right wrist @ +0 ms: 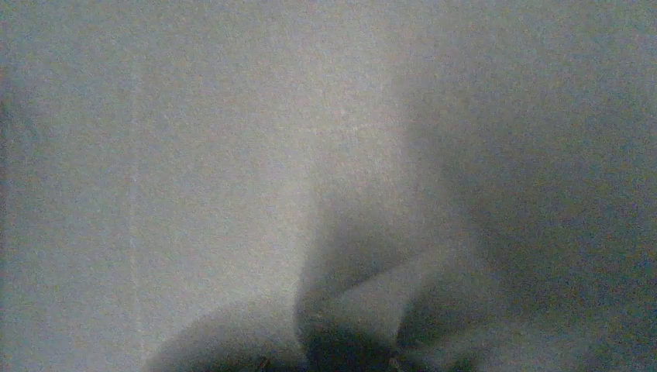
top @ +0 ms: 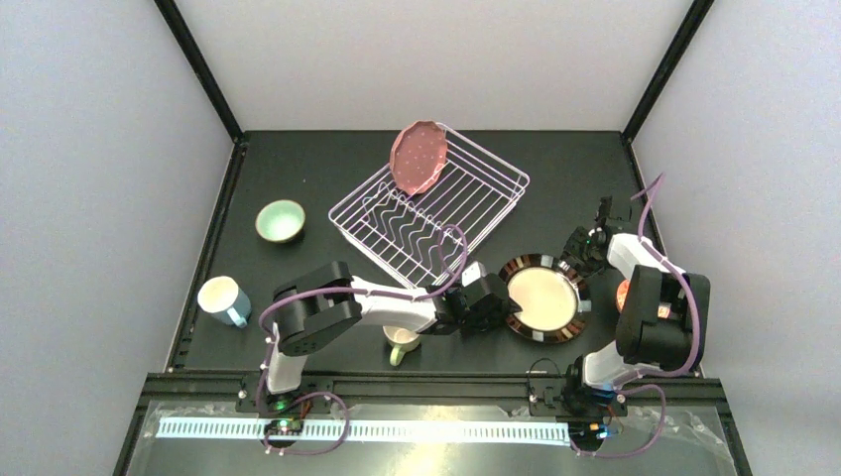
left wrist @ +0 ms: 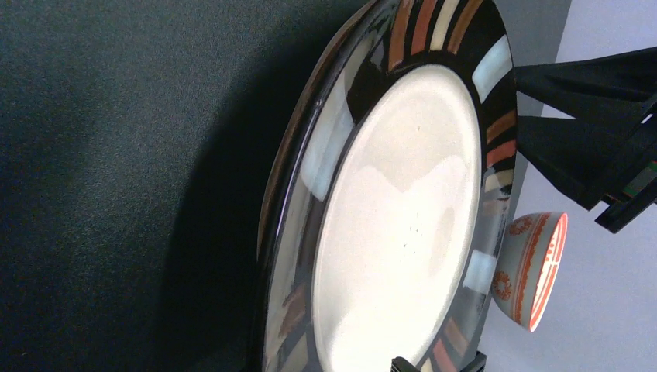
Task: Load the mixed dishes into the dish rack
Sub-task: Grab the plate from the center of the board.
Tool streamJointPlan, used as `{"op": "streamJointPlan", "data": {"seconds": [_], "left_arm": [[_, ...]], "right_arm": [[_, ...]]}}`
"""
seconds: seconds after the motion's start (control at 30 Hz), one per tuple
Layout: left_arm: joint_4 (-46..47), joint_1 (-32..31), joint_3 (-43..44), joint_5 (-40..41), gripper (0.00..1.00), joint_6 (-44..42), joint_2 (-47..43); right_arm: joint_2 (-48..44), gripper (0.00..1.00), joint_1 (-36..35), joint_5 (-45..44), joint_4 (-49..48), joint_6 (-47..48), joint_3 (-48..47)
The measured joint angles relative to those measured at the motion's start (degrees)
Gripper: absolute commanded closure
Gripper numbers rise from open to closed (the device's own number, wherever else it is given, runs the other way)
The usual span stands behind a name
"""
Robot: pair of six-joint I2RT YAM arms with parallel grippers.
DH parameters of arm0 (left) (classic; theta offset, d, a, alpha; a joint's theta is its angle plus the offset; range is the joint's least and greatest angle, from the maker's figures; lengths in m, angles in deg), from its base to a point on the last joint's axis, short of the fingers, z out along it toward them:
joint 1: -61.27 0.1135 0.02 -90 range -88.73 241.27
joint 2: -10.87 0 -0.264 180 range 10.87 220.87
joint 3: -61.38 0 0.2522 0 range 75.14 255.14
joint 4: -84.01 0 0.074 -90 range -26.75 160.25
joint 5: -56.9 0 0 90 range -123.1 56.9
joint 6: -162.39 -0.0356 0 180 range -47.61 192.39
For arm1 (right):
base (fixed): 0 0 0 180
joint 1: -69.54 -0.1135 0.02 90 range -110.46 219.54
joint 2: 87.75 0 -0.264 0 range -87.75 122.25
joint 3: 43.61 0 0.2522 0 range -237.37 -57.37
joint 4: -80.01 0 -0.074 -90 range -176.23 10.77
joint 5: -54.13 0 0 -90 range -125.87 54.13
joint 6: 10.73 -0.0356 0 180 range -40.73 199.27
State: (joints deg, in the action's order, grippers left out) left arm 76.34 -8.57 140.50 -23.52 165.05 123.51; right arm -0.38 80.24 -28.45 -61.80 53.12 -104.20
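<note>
The dark-rimmed plate [top: 543, 298] lies right of centre and fills the left wrist view [left wrist: 403, 217], where it looks tilted with a shadow under it. My left gripper [top: 503, 303] is shut on its left rim. The white wire dish rack [top: 464, 226] stands at the middle back, and the pink dotted plate [top: 419, 157] leans upright at its far corner. The pale-green bowl [top: 280, 220] and the light-blue mug [top: 223, 299] sit on the left. The cream mug [top: 401, 344] shows partly under my left arm. The small orange-patterned bowl [left wrist: 531, 267] sits past the plate. My right gripper [top: 602, 220] is raised, empty and open. The mint flowered plate is out of view.
My right arm [top: 655, 317] stands close to the right wall and hides most of the orange-patterned bowl from above. The right wrist view shows only the grey wall with the gripper's shadow on it. Black frame posts [top: 198, 69] bound the dark table at the back.
</note>
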Motion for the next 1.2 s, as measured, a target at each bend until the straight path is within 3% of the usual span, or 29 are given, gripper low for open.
{"op": "streamJointPlan", "data": {"seconds": [0.27,0.47,0.63,1.2], "left_arm": [[0.2,0.0,0.0,-0.2,0.18,0.1,0.0],[1.5,0.0,0.0,-0.5,0.34,0.2,0.4],[2.5,0.0,0.0,-0.6,0.41,0.1,1.0],[3.8,0.0,0.0,-0.2,0.42,0.1,1.7]], "right_arm": [[-0.3,0.15,0.1,0.7,-1.1,-0.1,1.7],[-0.3,0.16,0.1,1.6,-1.3,-0.1,1.7],[-0.5,0.16,0.1,2.0,-2.1,0.2,2.1],[-3.5,0.17,0.3,3.4,-3.5,0.8,4.6]]}}
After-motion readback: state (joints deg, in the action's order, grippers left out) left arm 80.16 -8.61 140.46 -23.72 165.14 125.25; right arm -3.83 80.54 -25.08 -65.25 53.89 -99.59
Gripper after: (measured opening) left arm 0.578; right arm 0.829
